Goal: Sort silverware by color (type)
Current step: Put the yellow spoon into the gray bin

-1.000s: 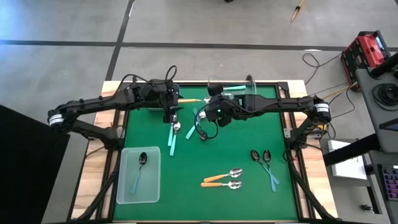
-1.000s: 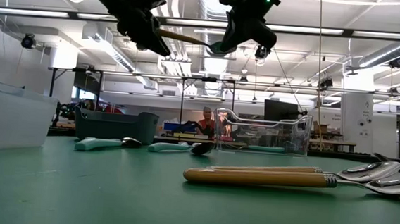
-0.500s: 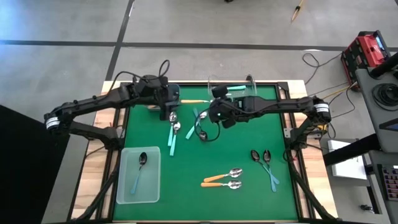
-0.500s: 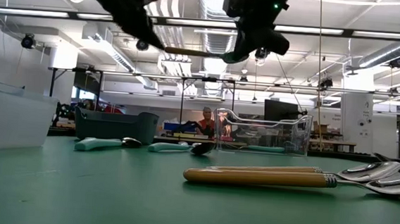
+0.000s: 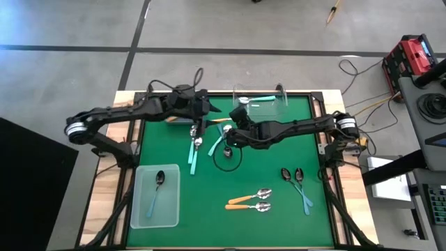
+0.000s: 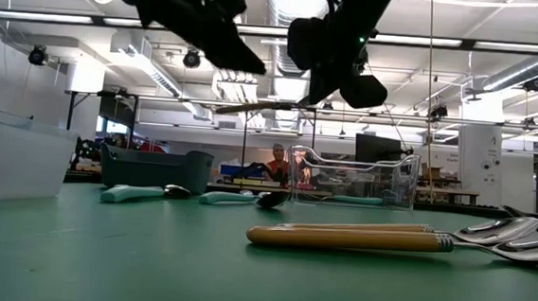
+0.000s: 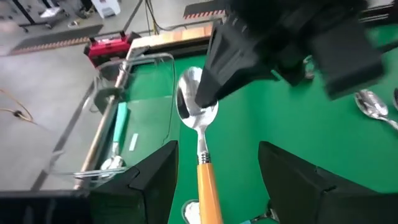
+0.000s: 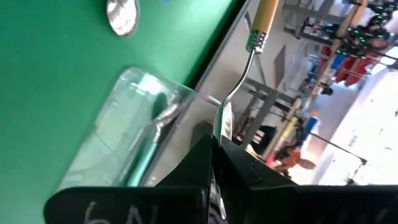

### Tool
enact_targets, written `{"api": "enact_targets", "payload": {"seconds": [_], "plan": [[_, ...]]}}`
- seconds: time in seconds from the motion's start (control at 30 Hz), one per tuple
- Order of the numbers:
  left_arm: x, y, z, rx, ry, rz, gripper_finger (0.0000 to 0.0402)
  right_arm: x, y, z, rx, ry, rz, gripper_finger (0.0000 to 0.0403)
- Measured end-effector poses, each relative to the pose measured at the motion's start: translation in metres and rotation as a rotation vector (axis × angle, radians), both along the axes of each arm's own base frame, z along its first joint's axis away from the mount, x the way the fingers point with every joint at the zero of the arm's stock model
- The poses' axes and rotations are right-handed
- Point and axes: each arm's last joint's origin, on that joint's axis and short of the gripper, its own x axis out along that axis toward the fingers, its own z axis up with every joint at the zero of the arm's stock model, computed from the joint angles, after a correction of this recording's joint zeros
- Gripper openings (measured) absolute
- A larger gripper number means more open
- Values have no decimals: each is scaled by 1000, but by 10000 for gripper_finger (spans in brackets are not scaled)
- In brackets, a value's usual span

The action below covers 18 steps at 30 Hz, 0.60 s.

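I see a green mat [image 5: 265, 167] over the wooden table [image 5: 104, 188], a frosted plastic tub [image 5: 171, 213] front-left, a clear bin [image 5: 279, 94] at the back, cables [image 5: 359, 70] on the floor.

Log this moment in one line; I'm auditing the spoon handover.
phase: likely handover, midair | right gripper: shut on orange-handled spoon bowl | left gripper: open, fingers either side of handle

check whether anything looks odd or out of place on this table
One orange-handled spoon hangs in mid-air between the two arms: the right gripper has its jaws shut on the spoon's bowl, while the left gripper has open jaws either side of the handle. Nothing looks spilled or damaged.
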Motion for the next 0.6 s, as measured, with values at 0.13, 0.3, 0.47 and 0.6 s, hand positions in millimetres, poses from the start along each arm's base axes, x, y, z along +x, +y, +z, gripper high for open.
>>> {"api": "enact_targets", "payload": {"seconds": [0.13, 0.3, 0.47, 0.6], "plan": [[16, 5, -19, -23, 7, -20, 204, 0, 6, 2, -41, 10, 12, 8], [28, 9, -30, -48, -12, -41, 204, 0, 11, 2, -48, 13, 24, 8], [30, 10, -35, -49, 1, -39, 204, 0, 12, 2, -50, 15, 29, 8], [32, 11, -38, -51, 9, -40, 204, 0, 12, 2, -52, 14, 31, 8]]}}
